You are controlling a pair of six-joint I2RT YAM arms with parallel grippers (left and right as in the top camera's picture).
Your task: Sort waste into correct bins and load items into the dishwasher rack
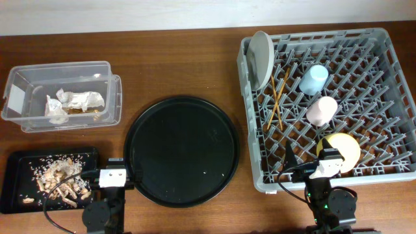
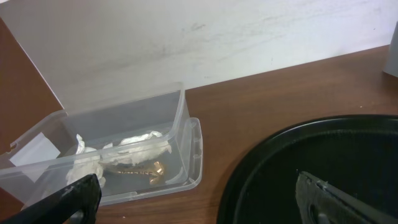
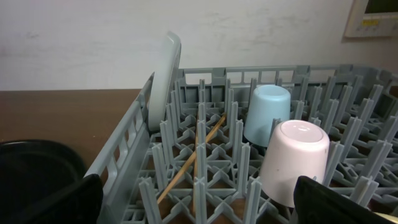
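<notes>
Inside the dishwasher rack [image 1: 364, 34] all of the dishes are already loaded. The plate [image 1: 261, 58] stands on edge at the far left corner, with the 2 chopsticks [image 1: 278, 97] lying among the pegs beside it. The light blue cup [image 1: 313, 79] and the pink cup [image 1: 322, 110] sit mouth-down near the middle. The yellow-green bowl [image 1: 342, 149] leans on its side at the near edge.

Across the table, the crumpled wrappers [image 1: 75, 103] lie in the clear tub [image 1: 58, 66], and the food scraps [image 1: 62, 179] are in the shallow black tray [image 1: 16, 188]. Between the bins and the rack, the big round black tray [image 1: 182, 149] shows only a few pale specks.

Judging from this, both the sorting and the loading look finished. No piece of waste or dish seems left to pick up, so the next move calls for little more than keeping both arms back, perhaps checking that the bowl sits firmly.

The left gripper [image 2: 199, 186] hangs at the near table edge, just beside the shallow tray, with its jaws spread wide around nothing. The right gripper [image 3: 198, 186] hangs at the rack's near edge, close to the bowl, also spread wide and touching nothing.
</notes>
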